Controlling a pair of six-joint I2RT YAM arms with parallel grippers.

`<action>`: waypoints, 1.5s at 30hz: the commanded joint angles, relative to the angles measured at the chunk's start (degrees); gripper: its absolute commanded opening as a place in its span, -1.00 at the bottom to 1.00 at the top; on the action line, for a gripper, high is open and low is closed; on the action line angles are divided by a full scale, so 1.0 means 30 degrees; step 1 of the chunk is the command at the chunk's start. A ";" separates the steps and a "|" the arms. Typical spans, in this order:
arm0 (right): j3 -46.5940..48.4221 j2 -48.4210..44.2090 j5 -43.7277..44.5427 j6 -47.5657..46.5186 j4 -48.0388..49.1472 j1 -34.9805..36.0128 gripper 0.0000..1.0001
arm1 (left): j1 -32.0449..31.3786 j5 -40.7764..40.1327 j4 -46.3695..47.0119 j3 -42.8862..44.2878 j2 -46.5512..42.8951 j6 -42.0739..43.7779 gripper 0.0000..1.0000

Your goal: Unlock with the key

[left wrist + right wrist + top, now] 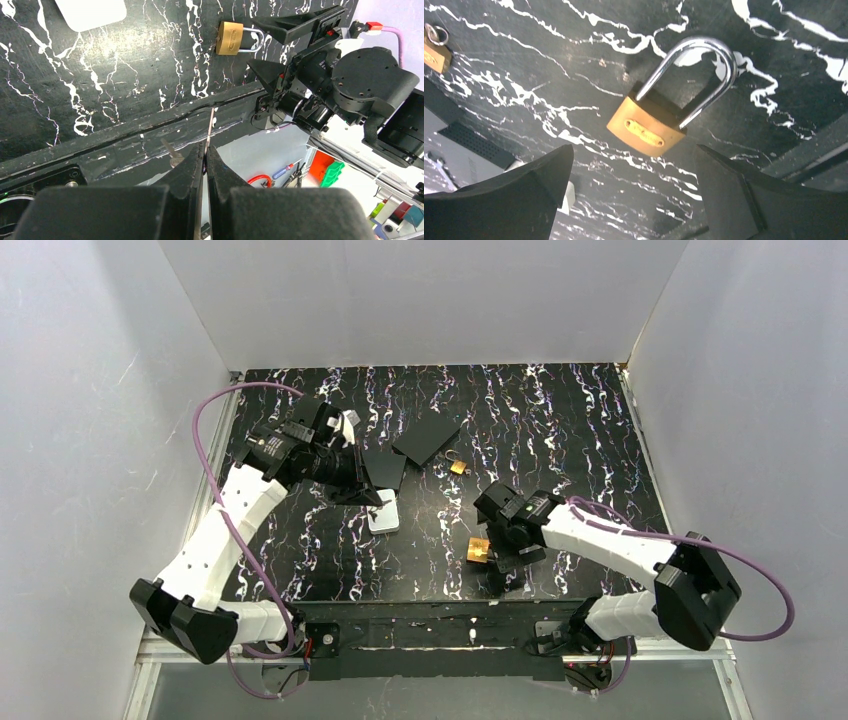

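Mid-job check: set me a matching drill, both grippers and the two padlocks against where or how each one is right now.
Things:
1 left gripper
2 right gripper
3 large padlock
4 small padlock

States or places:
A open wide
B farther back, by the black plates
C shut on the key
D flat on the table between open jaws

Pairs: 1-C, 2-A, 3-D, 4-B.

Left tool [205,150] pinched tight; right tool [633,160] gapes.
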 commanded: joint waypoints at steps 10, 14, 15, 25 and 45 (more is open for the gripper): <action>0.0021 0.2122 0.2184 0.7600 0.0824 0.0878 0.97 | 0.0329 0.0868 -0.0741 -0.0583 -0.0507 0.0901 -1.00; 0.0069 0.2448 0.1659 0.7934 0.0830 0.0896 0.97 | 0.0329 0.0795 -0.0796 -0.0685 -0.0562 0.0956 -1.00; -0.0071 0.2500 0.1670 0.8055 0.0925 0.0905 0.97 | 0.0329 0.0782 -0.0807 -0.0713 -0.0569 0.0937 -1.00; -0.0737 0.3132 0.2692 0.8195 0.1903 0.0918 0.96 | 0.0329 0.0985 -0.0875 -0.1005 -0.0527 0.0821 -1.00; 0.9111 0.9314 0.4227 -1.6440 0.0473 -0.1074 0.62 | 0.1032 0.0257 -0.1576 -0.0013 -0.1494 0.0076 -1.00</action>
